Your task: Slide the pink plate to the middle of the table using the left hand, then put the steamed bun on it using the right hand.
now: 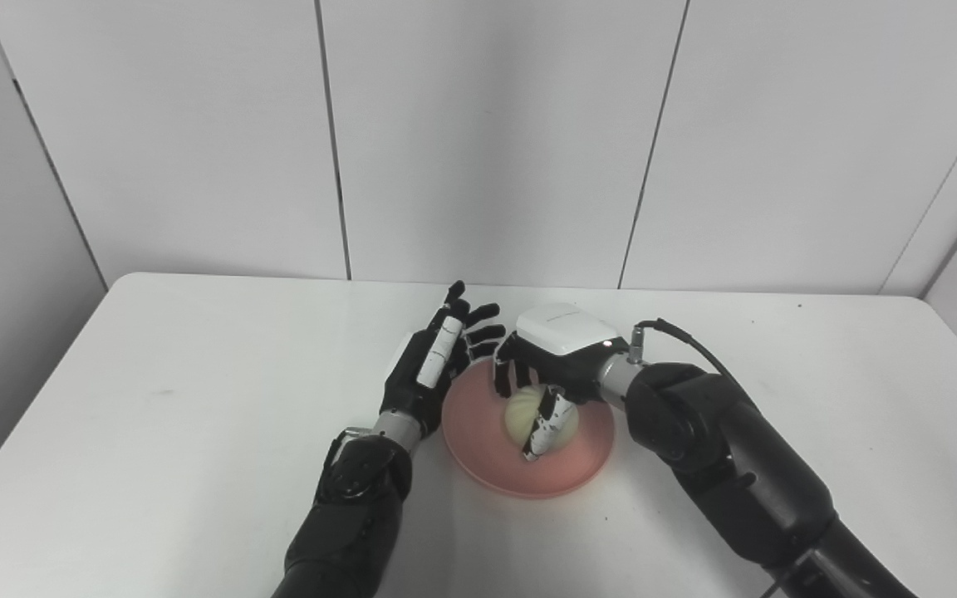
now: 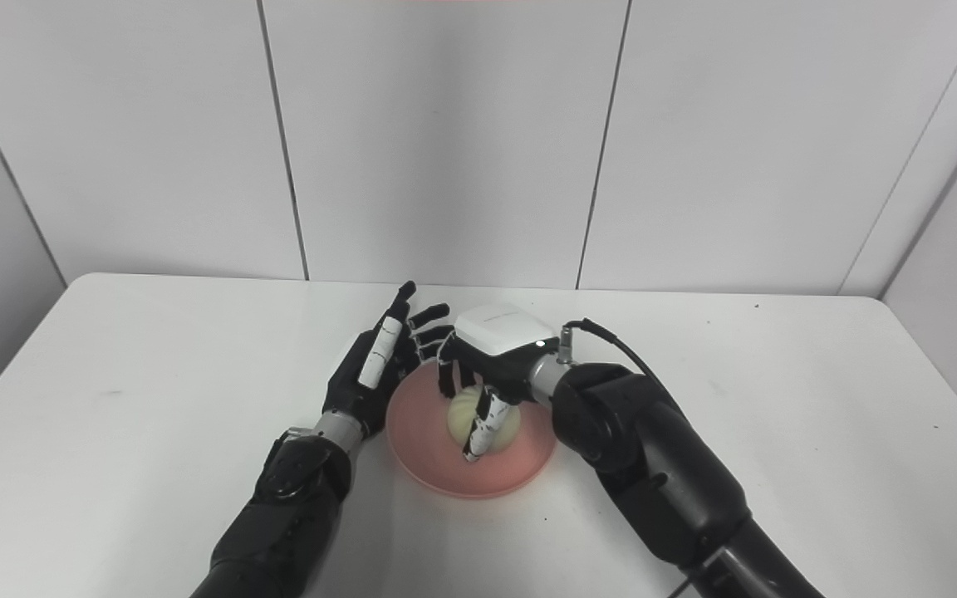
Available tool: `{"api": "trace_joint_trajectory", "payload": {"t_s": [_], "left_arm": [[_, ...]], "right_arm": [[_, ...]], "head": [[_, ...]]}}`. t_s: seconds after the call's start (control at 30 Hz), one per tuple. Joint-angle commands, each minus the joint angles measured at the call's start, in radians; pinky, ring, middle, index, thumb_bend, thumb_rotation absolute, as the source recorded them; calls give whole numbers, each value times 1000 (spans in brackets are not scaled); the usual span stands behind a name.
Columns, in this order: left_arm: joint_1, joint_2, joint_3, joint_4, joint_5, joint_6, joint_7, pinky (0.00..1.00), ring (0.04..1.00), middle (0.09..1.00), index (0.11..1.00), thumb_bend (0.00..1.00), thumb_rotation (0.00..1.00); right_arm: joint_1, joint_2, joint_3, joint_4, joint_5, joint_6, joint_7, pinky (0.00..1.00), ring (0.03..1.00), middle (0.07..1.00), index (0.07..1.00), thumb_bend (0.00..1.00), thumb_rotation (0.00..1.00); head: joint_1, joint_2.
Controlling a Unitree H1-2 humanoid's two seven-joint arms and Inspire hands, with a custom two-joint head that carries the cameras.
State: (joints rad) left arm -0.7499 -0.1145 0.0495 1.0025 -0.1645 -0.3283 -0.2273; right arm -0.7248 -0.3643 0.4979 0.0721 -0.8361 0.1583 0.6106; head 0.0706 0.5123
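Pink plate [image 1: 491, 465]: sits at lower centre of the frame, roughly mid-table, so the slide looks done.
Steamed bun [image 1: 522, 414]: pale, resting in the plate's centre, or so nearly down that I cannot tell contact for sure.
Right hand [image 1: 547, 370]: over the plate from the right, fingers curled around the bun; not yet let go.
Left hand [image 1: 437, 357]: just beside the plate's left rim, fingers spread, holding nothing; whether it touches the rim is unclear.
Left to do: judged from this, only the release and pulling the right hand away.
Table [image 1: 154, 399]: white, bare to the left and right of the arms; edges are well away from the plate.
Open room: tight between the two hands above the plate; straight up looks the clearest way out.
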Motion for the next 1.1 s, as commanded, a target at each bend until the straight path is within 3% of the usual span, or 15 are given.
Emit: {"api": "trace_joint_trajectory", "payload": {"t_s": [0.0, 0.03, 0.1, 0.13, 0.17, 0.23, 0.43, 0.9, 1.03, 1.07], "left_arm": [[53, -3, -6, 38, 4, 23, -11, 746, 758, 812, 1000, 892, 800], [53, -3, -7, 37, 4, 26, -12, 743, 756, 809, 1000, 890, 801], [53, -2, -9, 35, 5, 27, -14, 747, 761, 819, 1000, 896, 801], [54, -1, -11, 35, 7, 26, -15, 730, 763, 827, 1000, 883, 804], [55, -1, -13, 33, 9, 26, -15, 716, 760, 824, 1000, 880, 804], [56, -1, -14, 32, 8, 26, -16, 703, 757, 817, 1000, 883, 802], [56, 1, -17, 30, 7, 30, -15, 701, 760, 817, 1000, 861, 814], [58, 6, -25, 41, 13, 20, -1, 729, 759, 821, 1000, 887, 812], [63, 5, -26, 29, 14, 27, 2, 727, 769, 817, 1000, 869, 809], [63, 6, -24, 31, 12, 25, -3, 727, 769, 817, 1000, 869, 809]], "right_arm": [[-38, 0, -7, -7, -8, -32, -34, 267, 351, 449, 505, 529, 3], [-38, -1, -4, -13, -18, -24, -29, 285, 374, 434, 518, 527, 4], [-35, -5, 1, -23, -35, -15, -24, 411, 534, 587, 500, 525, 111], [-33, -6, 1, -27, -42, -13, -24, 497, 641, 693, 602, 821, 239], [-31, -8, 3, -33, -51, -13, -22, 538, 686, 735, 643, 920, 296], [-29, -11, 4, -43, -63, -14, -17, 585, 731, 770, 674, 975, 343], [-28, -21, 4, -44, -73, -28, -14, 708, 824, 822, 724, 1000, 408], [-19, -30, 2, -63, -93, -10, 12, 673, 834, 828, 721, 1000, 390], [-7, -32, -27, -81, -70, -11, -5, 642, 807, 812, 721, 1000, 401], [7, -27, -61, -81, -27, -24, -37, 641, 806, 811, 721, 1000, 402]], "head": [[0, 0], [0, 0], [1, 0], [1, 0], [0, 1], [-2, 1], [-5, 3], [-15, 6], [-15, 7], [-16, 7]]}}
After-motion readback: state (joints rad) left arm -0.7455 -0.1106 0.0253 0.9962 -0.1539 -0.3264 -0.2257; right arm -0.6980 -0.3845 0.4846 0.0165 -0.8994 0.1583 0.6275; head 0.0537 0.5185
